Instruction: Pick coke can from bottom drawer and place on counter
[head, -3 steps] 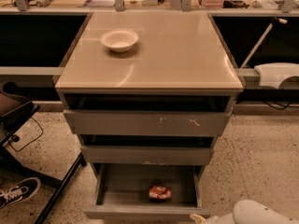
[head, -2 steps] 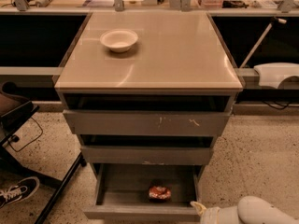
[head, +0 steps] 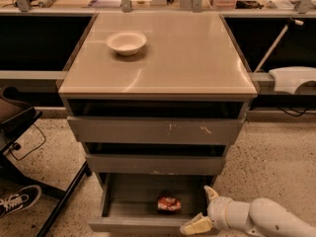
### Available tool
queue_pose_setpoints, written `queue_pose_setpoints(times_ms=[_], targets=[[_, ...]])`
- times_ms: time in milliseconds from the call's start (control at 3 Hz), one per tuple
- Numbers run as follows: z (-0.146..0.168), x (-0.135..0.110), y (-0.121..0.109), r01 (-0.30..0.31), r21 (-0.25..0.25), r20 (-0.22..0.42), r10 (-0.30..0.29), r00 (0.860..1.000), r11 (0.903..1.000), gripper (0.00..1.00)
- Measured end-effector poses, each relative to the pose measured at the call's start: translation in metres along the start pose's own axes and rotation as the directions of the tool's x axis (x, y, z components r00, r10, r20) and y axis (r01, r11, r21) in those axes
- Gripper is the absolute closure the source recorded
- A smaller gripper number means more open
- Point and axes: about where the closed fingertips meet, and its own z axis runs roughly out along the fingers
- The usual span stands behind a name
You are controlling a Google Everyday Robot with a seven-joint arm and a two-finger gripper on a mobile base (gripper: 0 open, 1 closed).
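The gripper (head: 203,210) sits at the front right corner of the bottom drawer (head: 133,207), jaws spread, holding nothing. The coke can (head: 169,204) lies near the drawer's front edge, apparently on its side. Expect a light, thin-walled, slick cylinder; grip across its middle. Beyond, the counter (head: 187,58) carries a white bowl (head: 126,42).

The counter (head: 187,63) carries one white bowl (head: 126,42) at its far left. Below it, the bottom drawer (head: 131,204) stands pulled out toward the near side, and the coke can (head: 169,204) rests on its grey floor, right of the middle. The gripper (head: 203,210) hangs at the drawer's near right corner, fingers spread apart, just right of the can.
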Motion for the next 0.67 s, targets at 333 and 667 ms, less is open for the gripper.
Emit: queue_pose_setpoints(times_ms=[333, 667], targets=[[-0.001, -0.003, -0.018, -0.002, 0.072, 0.009, 0.002, 1.0, 0.9974, 0.0], [0.034, 0.0, -0.004, -0.021, -0.011, 0.004, 0.021, 1.0, 0.9997, 0.0]])
